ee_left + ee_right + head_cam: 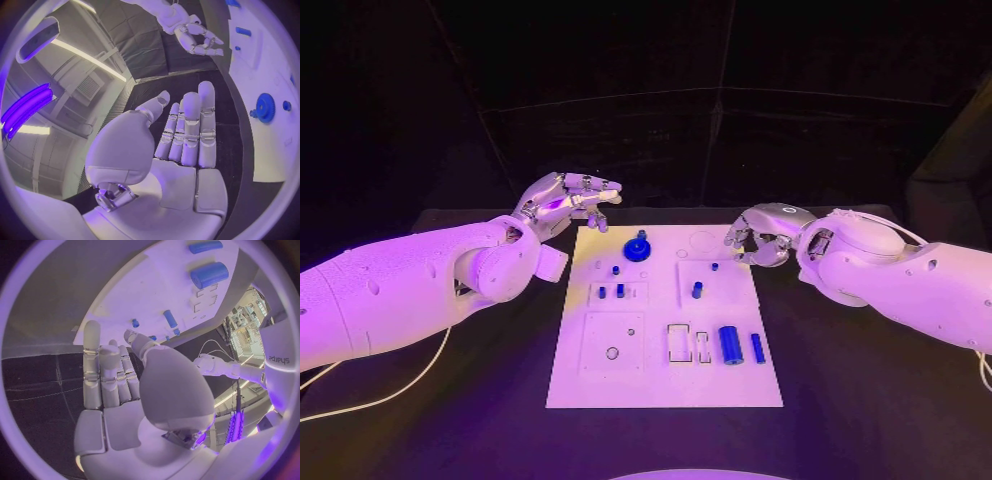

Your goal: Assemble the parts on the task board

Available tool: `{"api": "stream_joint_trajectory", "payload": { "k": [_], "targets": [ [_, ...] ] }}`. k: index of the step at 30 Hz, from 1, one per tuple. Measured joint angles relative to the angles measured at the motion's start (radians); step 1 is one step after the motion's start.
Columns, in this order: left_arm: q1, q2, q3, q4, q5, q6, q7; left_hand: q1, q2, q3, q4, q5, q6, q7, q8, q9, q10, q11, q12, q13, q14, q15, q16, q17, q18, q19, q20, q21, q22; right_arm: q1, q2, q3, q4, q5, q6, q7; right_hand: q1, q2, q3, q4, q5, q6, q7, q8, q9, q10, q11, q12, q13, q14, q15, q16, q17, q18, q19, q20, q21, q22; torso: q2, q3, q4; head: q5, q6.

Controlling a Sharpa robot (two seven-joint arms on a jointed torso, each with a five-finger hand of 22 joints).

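1. Hands hover at the task board's [581, 385] far corners, probably poised before any pick: left hand [568, 203] empty with fingers straight; right hand [762, 238] curled, holding nothing I can see.
2. Parts sit on the board: gear [638, 246] far, cylinder [730, 344] near.
3. Bare black desk [877, 400] surrounds the board, leaving room to move.

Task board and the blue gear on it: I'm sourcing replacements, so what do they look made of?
Task board: seemingly matte white plastic, flat with recessed cut-outs, no glare. Blue gear: probably moulded plastic, evenly coloured with crisp teeth in the left wrist view.
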Motion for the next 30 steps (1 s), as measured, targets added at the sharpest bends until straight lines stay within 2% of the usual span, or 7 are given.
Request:
{"api": "stream_joint_trajectory", "payload": {
  "k": [4,10,14,21,30],
  "targets": [
    [0.000,0.000,0.000,0.014,0.057,0.014,0.024,0.004,0.004,-0.025,-0.002,0.000,0.007,-0.007,0.000,0.000,0.006,-0.006,0.009,0.000,-0.017,-0.004,-0.031,-0.020,0.004,-0.013,0.000,-0.033,-0.022,-0.011,0.013,0.000,0.004,-0.040,-0.002,-0.012,0.000,0.000,0.007,-0.007,0.000,-0.017,0.004,-0.020,0.000,-0.016,0.005,-0.012,-0.001,0.000,0.000,0.036,0.018,0.000,0.000,0.000,0.015,0.010,0.001,0.0006,-0.0006,-0.001,0.002],
    [-0.001,0.001,0.000,0.031,0.096,0.028,0.042,0.030,0.030,-0.028,-0.005,0.000,0.027,-0.015,0.005,0.000,0.026,-0.018,0.014,-0.002,-0.017,-0.004,-0.044,-0.032,0.005,-0.013,0.000,-0.047,-0.035,-0.022,0.038,0.000,0.002,-0.071,-0.003,-0.017,0.000,0.000,0.014,-0.010,0.000,-0.017,0.004,-0.026,0.002,-0.016,0.005,-0.012,-0.001,-0.001,0.006,0.081,0.045,0.000,0.008,0.008,0.057,0.062,0.001,0.0006,0.0012,0.000,0.004],
    [-0.001,0.001,-0.001,0.035,0.109,0.034,0.049,0.037,0.037,-0.027,-0.013,0.000,0.028,-0.014,0.005,0.000,0.029,-0.015,0.014,-0.006,-0.020,-0.008,-0.050,-0.038,0.005,-0.009,-0.004,-0.052,-0.040,-0.031,0.055,0.000,-0.002,-0.083,-0.003,-0.016,0.000,0.000,0.018,-0.012,0.000,-0.017,0.004,-0.026,0.003,-0.016,0.005,-0.012,-0.001,0.000,0.007,0.102,0.058,0.000,0.017,0.010,0.075,0.087,0.001,0.0006,0.0016,0.002,0.004],
    [-0.001,0.001,-0.001,0.037,0.121,0.041,0.054,0.002,0.023,-0.060,0.012,0.000,0.019,-0.005,-0.003,-0.004,0.023,-0.009,0.005,-0.012,-0.018,-0.005,-0.054,-0.046,0.005,-0.009,-0.004,-0.067,-0.052,-0.044,0.076,0.000,-0.020,-0.093,0.004,-0.014,0.000,0.000,0.027,-0.015,0.000,-0.003,0.004,-0.026,0.005,-0.016,0.005,-0.012,-0.001,0.000,0.007,0.138,0.077,0.000,0.025,0.011,0.104,0.122,0.001,0.0006,0.0017,0.005,0.001],
    [-0.001,0.002,-0.001,0.038,0.126,0.048,0.054,-0.017,0.024,-0.091,0.021,0.000,0.003,0.003,-0.015,-0.004,0.011,0.003,0.001,-0.012,-0.016,-0.003,-0.058,-0.053,0.004,-0.006,0.000,-0.082,-0.066,-0.054,0.088,0.000,-0.039,-0.098,0.023,-0.013,-0.005,0.005,0.041,-0.014,0.000,0.022,0.002,-0.026,0.007,-0.006,0.001,-0.012,-0.001,0.000,0.007,0.172,0.096,0.000,0.025,0.011,0.135,0.156,0.001,0.0006,0.0023,0.006,-0.005]
  ]
}}
